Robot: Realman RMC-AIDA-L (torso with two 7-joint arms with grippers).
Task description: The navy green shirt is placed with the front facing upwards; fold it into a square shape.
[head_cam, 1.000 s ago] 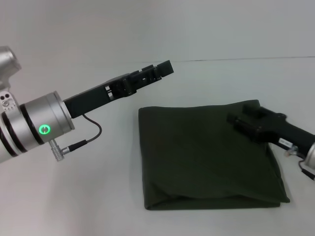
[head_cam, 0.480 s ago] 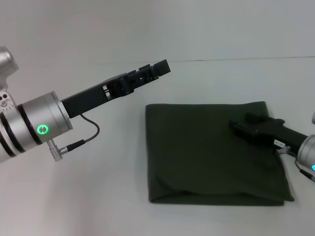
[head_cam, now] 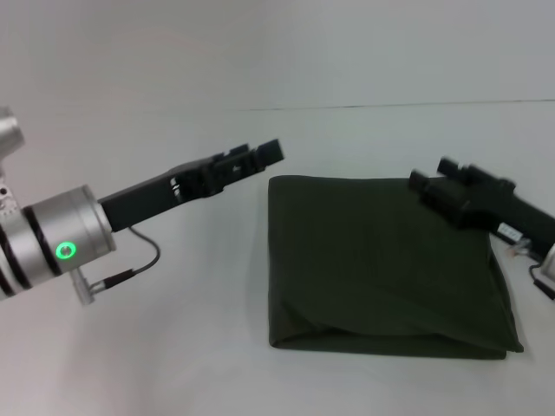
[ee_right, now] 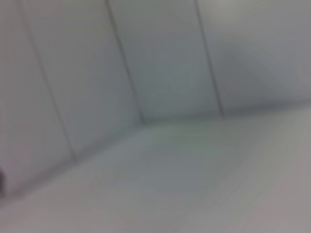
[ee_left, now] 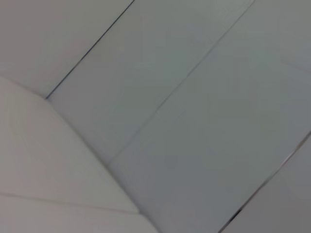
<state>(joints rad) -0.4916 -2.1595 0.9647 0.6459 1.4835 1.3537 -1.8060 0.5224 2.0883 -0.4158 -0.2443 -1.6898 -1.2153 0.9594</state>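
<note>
Lifted off the navy green shirt (head_cam: 386, 260), right gripper (head_cam: 429, 180) hovers at its upper-right corner, finger state unclear; shirt lies folded square, centre-right.

Head view: high, looking forward and down across the white table (head_cam: 173, 364); takes in both arms, the left gripper (head_cam: 260, 158), the right gripper (head_cam: 434, 182) and the folded navy green shirt (head_cam: 381, 269), with the pale wall (head_cam: 277, 52) behind
Left wrist view: turned away from the table, facing only pale panelled wall (ee_left: 204, 121)
Right wrist view: likewise facing pale wall panels (ee_right: 160, 63)
Shared between views: the wall alone
</note>
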